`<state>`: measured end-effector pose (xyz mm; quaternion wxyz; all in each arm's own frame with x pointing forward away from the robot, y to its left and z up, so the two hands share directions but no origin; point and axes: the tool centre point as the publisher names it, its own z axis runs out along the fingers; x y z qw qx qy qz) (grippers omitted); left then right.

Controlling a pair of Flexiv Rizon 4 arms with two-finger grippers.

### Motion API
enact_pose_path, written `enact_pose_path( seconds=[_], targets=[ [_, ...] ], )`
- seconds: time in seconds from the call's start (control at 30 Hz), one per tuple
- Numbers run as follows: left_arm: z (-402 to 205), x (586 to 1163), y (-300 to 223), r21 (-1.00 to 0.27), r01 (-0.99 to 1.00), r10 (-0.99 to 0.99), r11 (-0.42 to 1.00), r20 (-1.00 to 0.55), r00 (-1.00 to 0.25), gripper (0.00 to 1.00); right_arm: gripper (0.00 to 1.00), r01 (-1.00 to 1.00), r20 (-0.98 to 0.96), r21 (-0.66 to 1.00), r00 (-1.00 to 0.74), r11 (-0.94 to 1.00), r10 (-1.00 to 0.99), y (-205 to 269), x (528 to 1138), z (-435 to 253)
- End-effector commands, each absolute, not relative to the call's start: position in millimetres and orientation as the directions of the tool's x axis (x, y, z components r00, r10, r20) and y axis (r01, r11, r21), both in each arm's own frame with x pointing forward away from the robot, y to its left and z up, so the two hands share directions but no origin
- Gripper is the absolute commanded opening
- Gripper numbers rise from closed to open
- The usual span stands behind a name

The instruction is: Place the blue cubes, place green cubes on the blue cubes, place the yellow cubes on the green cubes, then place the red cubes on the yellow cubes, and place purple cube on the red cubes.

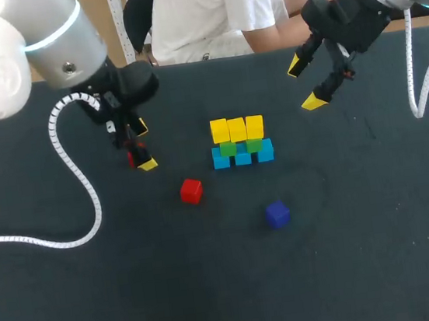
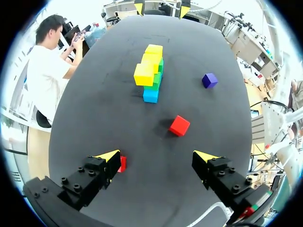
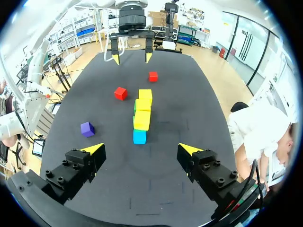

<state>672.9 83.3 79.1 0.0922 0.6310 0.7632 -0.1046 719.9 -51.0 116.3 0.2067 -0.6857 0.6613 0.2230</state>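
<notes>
Wide apart and well above the desk [image 2: 118,113]: left fingers [image 2: 108,156], gripping nothing, with one red cube [image 2: 122,164] just beside one tip and partly hidden by it. Also wide: right fingers [image 3: 93,149], raised, tilted, well apart from the stack [image 1: 240,143]. Stack mid-desk, three blue below, two green, three yellow on top. Second red cube [image 1: 191,191] and purple cube [image 1: 277,214] loose nearby. Cube beside tip clearest from right wrist.

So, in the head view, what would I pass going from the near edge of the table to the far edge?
purple cube → red cube → stack of blue, green and yellow cubes → right gripper
</notes>
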Motion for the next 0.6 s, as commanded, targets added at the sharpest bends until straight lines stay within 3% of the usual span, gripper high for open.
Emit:
enact_pose_path(
  seconds=[0.03,0.43,0.6],
  targets=[
    [78,676,79,-0.045,0.985,0.943,0.165,-0.285,-0.171,1.00,1.00,-0.999,-0.580,0.012,0.026,-0.041,-0.814,-51,720,116],
    [66,670,128,-0.070,0.974,0.941,0.216,-0.250,-0.226,1.00,1.00,-0.999,-0.580,0.012,0.026,-0.041,-0.814,-51,720,116],
    [49,676,154,-0.096,0.969,0.901,0.228,-0.357,-0.247,1.00,1.00,-0.999,-0.580,0.012,0.026,-0.041,-0.814,-51,720,116]
  ],
)
